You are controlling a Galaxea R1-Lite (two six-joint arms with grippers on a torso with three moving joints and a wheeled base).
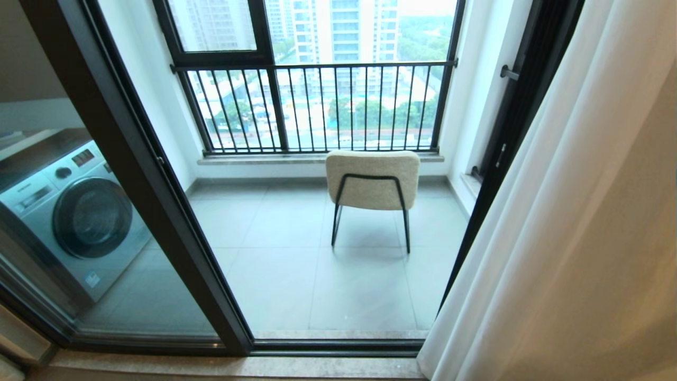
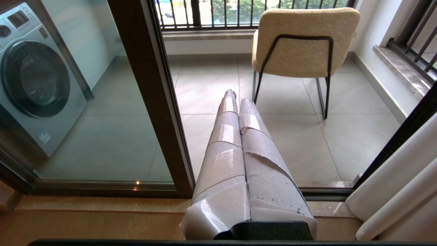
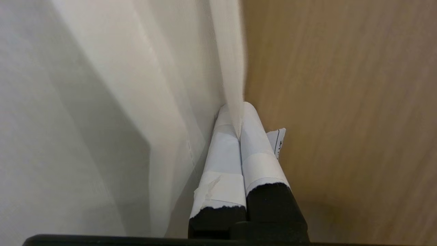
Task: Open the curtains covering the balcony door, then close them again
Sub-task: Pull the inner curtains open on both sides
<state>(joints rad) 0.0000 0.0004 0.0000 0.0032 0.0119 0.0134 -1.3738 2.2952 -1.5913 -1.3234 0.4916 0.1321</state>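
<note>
The sheer white curtains (image 1: 529,238) hang bunched at the right side of the doorway, leaving the opening uncovered. The balcony door (image 1: 158,185) shows its dark frame and a glass panel on the left. Neither arm appears in the head view. In the right wrist view my right gripper (image 3: 238,114) is shut, its taped fingers pinching an edge of the curtains (image 3: 136,85). In the left wrist view my left gripper (image 2: 237,99) is shut and holds nothing, pointing forward at the balcony, well apart from the curtains (image 2: 392,177).
A flat wood-grain panel stands right of the sheer fabric and fills one side of the right wrist view (image 3: 341,102). A beige chair (image 1: 373,180) stands on the balcony tiles. A washing machine (image 1: 79,211) sits behind the left glass panel. A black railing (image 1: 317,106) guards the outer window.
</note>
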